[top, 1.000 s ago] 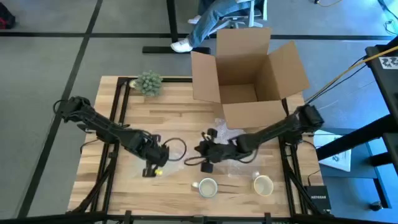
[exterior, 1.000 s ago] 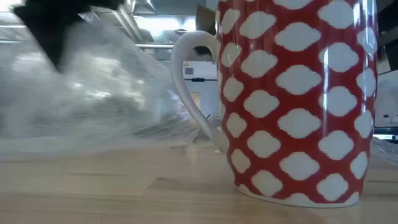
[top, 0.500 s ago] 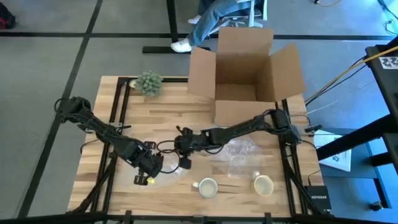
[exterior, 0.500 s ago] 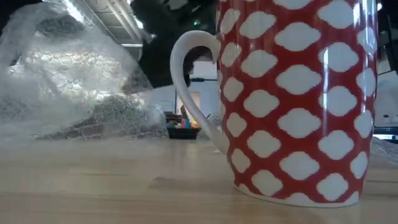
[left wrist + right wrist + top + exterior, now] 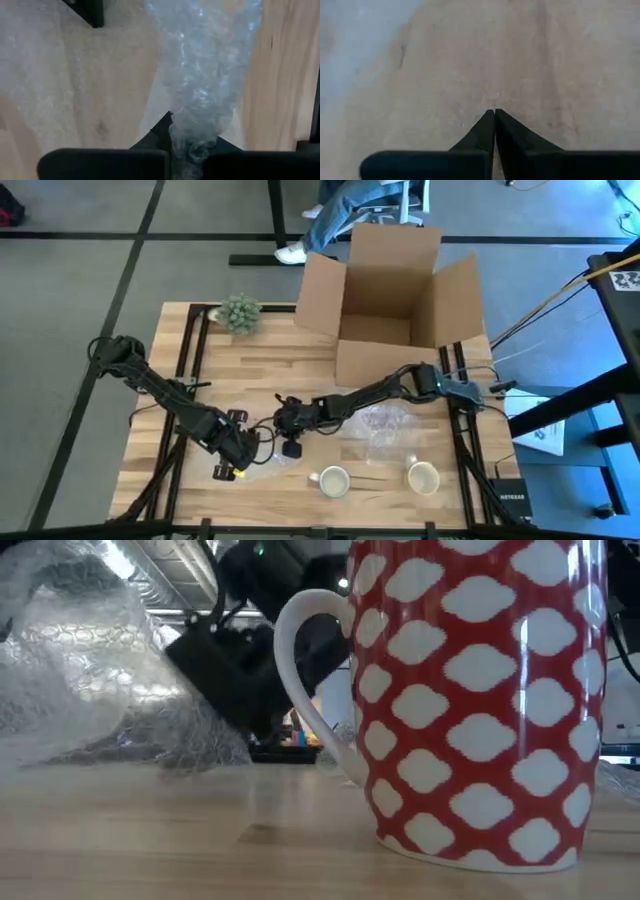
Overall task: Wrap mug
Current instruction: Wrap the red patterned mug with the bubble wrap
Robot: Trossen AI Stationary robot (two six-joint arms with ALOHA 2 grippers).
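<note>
Since the earlier frame the right gripper [image 5: 291, 448] has slid further toward the table's [image 5: 300, 360] left edge, dragging the bubble wrap [image 5: 385, 423] flat. This looks like the spreading step; next, a mug must be set on the sheet. The cardboard box [image 5: 392, 290] stands open at the far edge. The wrap is clear, crinkled, dimpled (soft, springy). The left gripper [image 5: 187, 150] is clamped on a bunched corner; the right's fingers are pressed together. The glossy red-and-white mug [image 5: 480, 700] waits at the near edge.

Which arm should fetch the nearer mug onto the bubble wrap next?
Right, probably. The left gripper is pinched on the bubble wrap, anchoring it. The right gripper is shut with nothing visibly gripped, and the mug sits just in front of it.
</note>
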